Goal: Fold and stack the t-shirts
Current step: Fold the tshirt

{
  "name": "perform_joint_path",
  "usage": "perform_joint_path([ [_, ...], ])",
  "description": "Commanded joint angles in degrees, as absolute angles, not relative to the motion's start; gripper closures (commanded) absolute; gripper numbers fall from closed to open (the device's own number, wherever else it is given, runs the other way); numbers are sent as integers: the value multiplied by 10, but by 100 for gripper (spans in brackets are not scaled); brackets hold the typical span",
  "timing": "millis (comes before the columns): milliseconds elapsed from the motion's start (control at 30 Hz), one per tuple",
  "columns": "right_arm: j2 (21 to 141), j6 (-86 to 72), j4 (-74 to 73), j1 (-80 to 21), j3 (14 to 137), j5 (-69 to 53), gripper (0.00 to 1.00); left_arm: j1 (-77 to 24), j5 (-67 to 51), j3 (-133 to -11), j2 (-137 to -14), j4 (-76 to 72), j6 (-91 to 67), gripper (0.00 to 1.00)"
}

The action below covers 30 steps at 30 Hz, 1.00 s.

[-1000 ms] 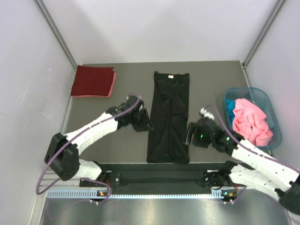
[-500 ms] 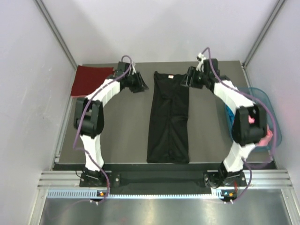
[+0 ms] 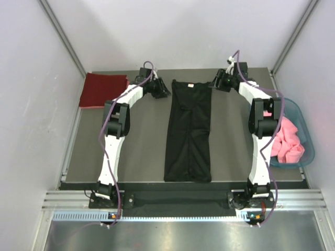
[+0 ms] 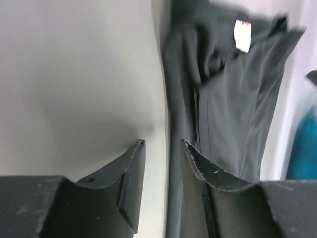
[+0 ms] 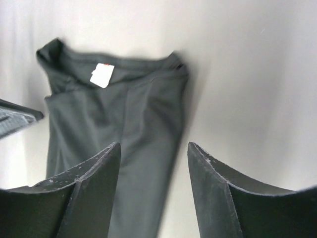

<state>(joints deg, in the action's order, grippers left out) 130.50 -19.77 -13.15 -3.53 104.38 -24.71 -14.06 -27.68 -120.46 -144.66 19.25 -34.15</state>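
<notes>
Black t-shirt (image 3: 188, 130), far edge between left gripper (image 3: 161, 91) and right gripper (image 3: 216, 83), both parted, empty.

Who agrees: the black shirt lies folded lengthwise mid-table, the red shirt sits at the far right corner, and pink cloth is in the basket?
Not quite: the top view shows the red shirt at the far left corner. The black shirt and the pink cloth in the basket are as stated.
</notes>
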Motion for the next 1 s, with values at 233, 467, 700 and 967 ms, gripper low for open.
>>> perform_joint_path([
  [233,1411,-221,-77,-25,1153,-309,52,-126,-299,-1264,-1514,78,-420,59],
  [467,1451,-278,-58,-23,1183,-323,54,-127,-313,-1269,-1532,49,-446,60],
  [700,1469,-327,-10,-18,1190,-342,66,-130,-325,-1271,-1551,4,-479,61],
  [967,1489,-388,84,-18,1205,-359,87,-130,-331,-1279,-1570,-63,-528,100],
])
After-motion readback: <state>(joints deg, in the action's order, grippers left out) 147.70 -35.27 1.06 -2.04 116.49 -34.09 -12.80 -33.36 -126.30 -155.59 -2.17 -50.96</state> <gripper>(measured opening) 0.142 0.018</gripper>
